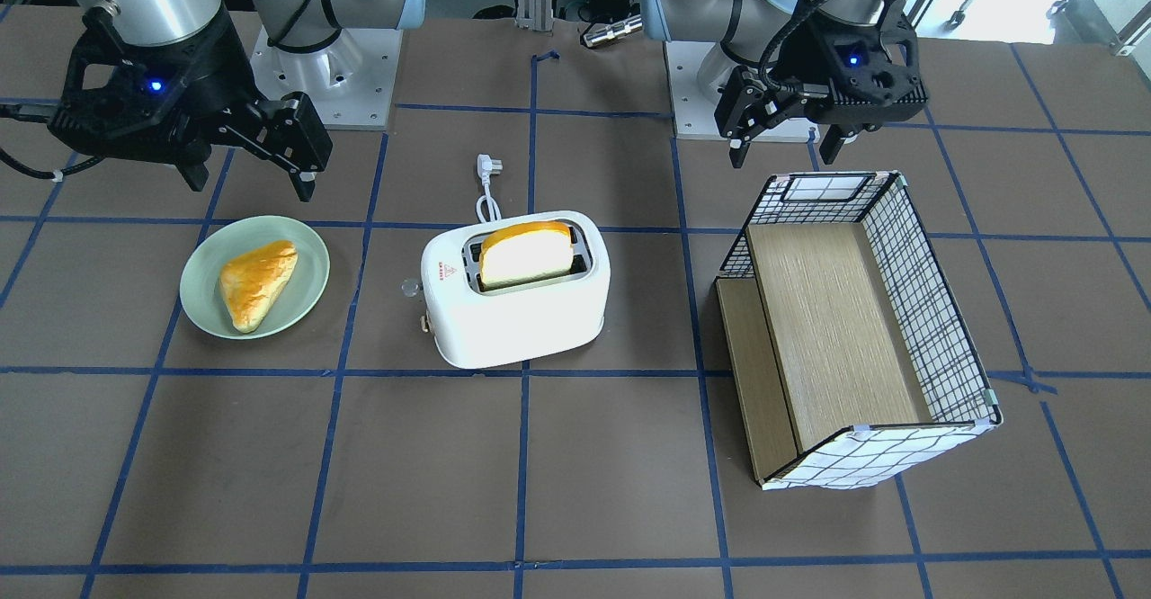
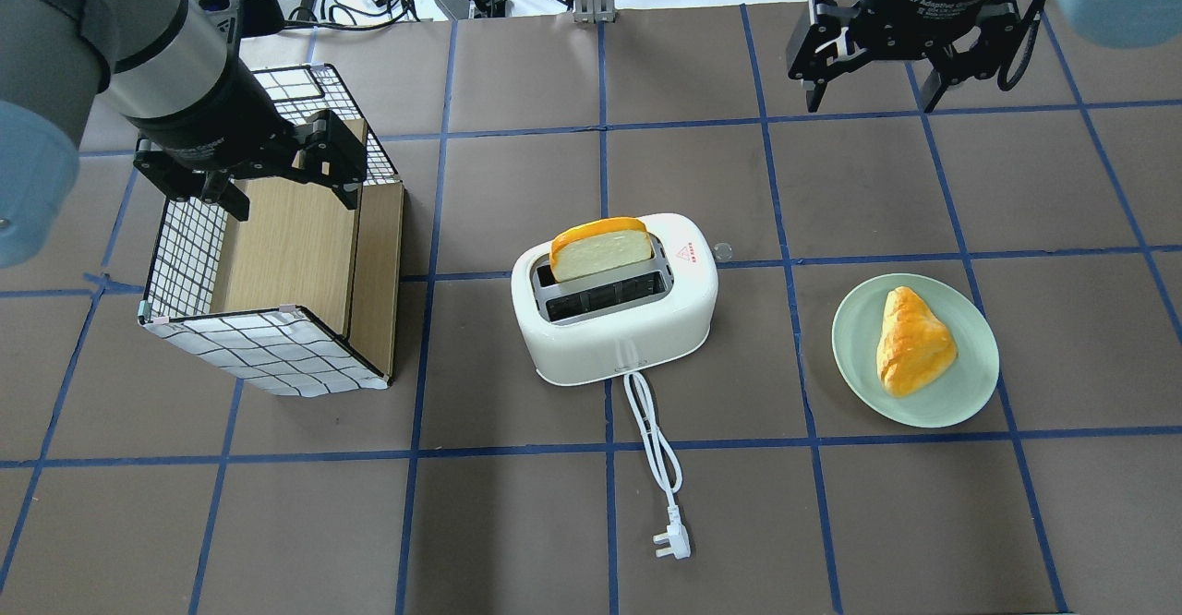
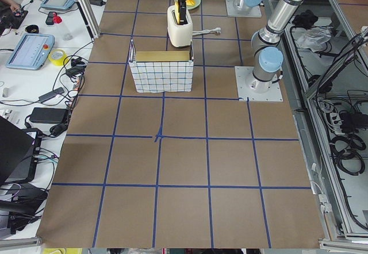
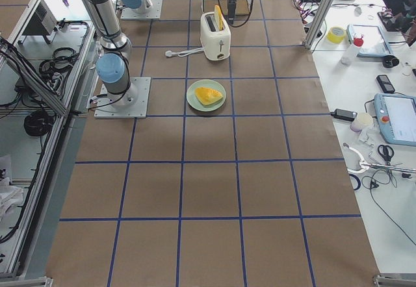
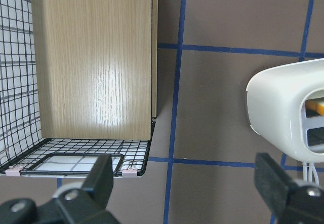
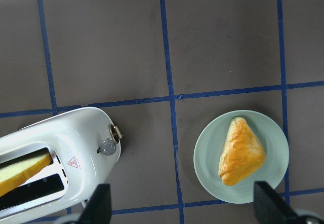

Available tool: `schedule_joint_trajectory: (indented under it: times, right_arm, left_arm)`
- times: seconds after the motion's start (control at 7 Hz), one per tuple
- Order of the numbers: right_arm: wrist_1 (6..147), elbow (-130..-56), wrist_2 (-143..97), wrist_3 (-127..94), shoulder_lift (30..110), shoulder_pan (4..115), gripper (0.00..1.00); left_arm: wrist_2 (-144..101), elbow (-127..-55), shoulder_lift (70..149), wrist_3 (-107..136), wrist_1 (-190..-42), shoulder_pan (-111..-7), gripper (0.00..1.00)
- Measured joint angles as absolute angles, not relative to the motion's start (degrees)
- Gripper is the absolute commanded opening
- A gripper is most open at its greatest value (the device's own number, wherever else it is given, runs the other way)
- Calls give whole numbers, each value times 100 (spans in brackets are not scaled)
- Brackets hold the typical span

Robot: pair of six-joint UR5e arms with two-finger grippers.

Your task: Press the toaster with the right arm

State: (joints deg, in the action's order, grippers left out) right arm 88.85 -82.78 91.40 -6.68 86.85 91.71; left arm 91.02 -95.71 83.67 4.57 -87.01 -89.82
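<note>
The white toaster (image 1: 517,311) stands mid-table, with a bread slice (image 1: 526,253) upright in one slot. It also shows in the overhead view (image 2: 614,338). Its clear-knobbed lever (image 1: 411,288) sticks out of the end facing the plate, and shows in the right wrist view (image 6: 107,147). My right gripper (image 2: 870,102) is open and empty. It hangs high above the table, beyond the toaster and off to its lever side. The front view (image 1: 250,185) shows it too. My left gripper (image 2: 294,204) is open and empty above the checked box.
A checked wire-and-wood box (image 2: 268,356) lies on its side on the toaster's other side. A green plate (image 2: 970,384) with a pastry (image 2: 914,343) sits beyond the lever end. The toaster's white cord and plug (image 2: 671,544) trail towards the robot.
</note>
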Motion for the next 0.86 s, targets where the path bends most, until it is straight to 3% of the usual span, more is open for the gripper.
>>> schedule_joint_trajectory:
  times: [0.29, 0.43, 0.57, 0.71, 0.86]
  right_arm:
    - [8886, -8272, 9139, -668, 8684, 9172, 100]
    - [8886, -8271, 9135, -668, 8684, 9175, 94]
    - [8886, -8271, 9133, -668, 8684, 9175, 25]
    - [8884, -8268, 9108, -668, 8684, 9174, 0]
    - [8869, -8271, 8936, -670, 8681, 9159, 0]
  left_arm:
    - [9098, -9571, 8367, 457, -8701, -8982, 100]
    - [9097, -9571, 8367, 457, -8701, -8982, 100]
    - [9097, -9571, 8367, 457, -8701, -8982, 100]
    - [9097, -9571, 8367, 457, -8701, -8982, 100]
    - [9098, -9571, 8367, 457, -8701, -8983, 100]
